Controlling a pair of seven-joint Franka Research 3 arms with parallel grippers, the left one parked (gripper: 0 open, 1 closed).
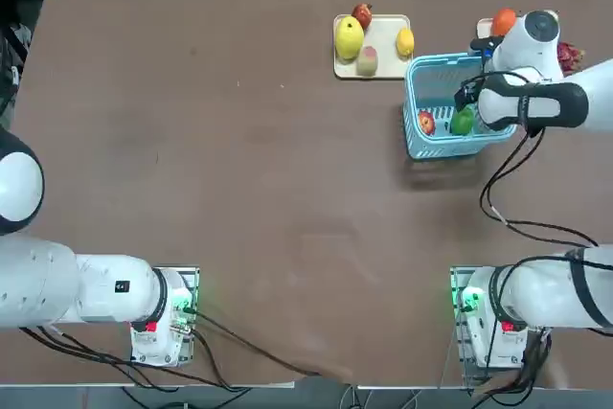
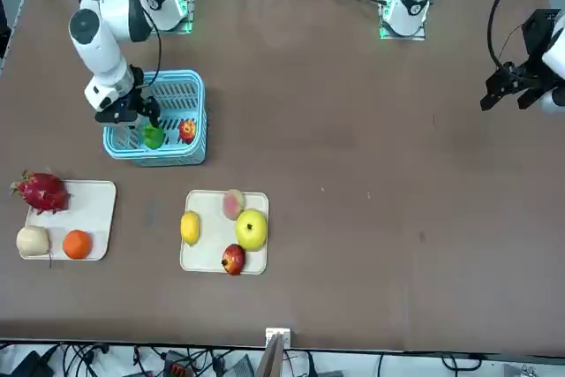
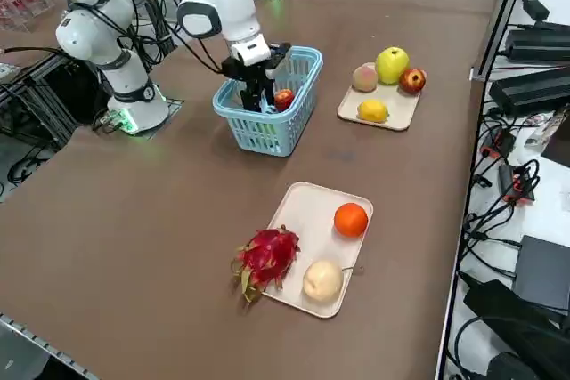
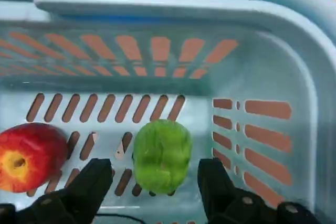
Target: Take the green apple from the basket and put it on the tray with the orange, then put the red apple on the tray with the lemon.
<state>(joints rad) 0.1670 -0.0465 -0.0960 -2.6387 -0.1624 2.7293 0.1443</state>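
Note:
The green apple (image 4: 161, 156) lies on the floor of the light blue basket (image 4: 157, 3), with the red apple (image 4: 29, 156) beside it. My right gripper (image 4: 155, 172) reaches down into the basket (image 1: 433, 147) and is open, one finger on each side of the green apple (image 1: 463, 123), not closed on it. The front view shows the gripper (image 2: 141, 116) just above the green apple (image 2: 154, 137) and the red apple (image 2: 187, 131). The orange (image 2: 78, 244) sits on its cream tray (image 2: 99, 207). The lemon (image 2: 190, 228) lies on the other tray (image 2: 208, 252).
A dragon fruit (image 2: 41, 192) and a pale round fruit (image 2: 33, 240) share the orange's tray. A yellow-green apple (image 2: 252, 229), a peach-like fruit (image 2: 233, 203) and a dark red apple (image 2: 233, 260) share the lemon's tray. The basket stands behind the two trays in the front view.

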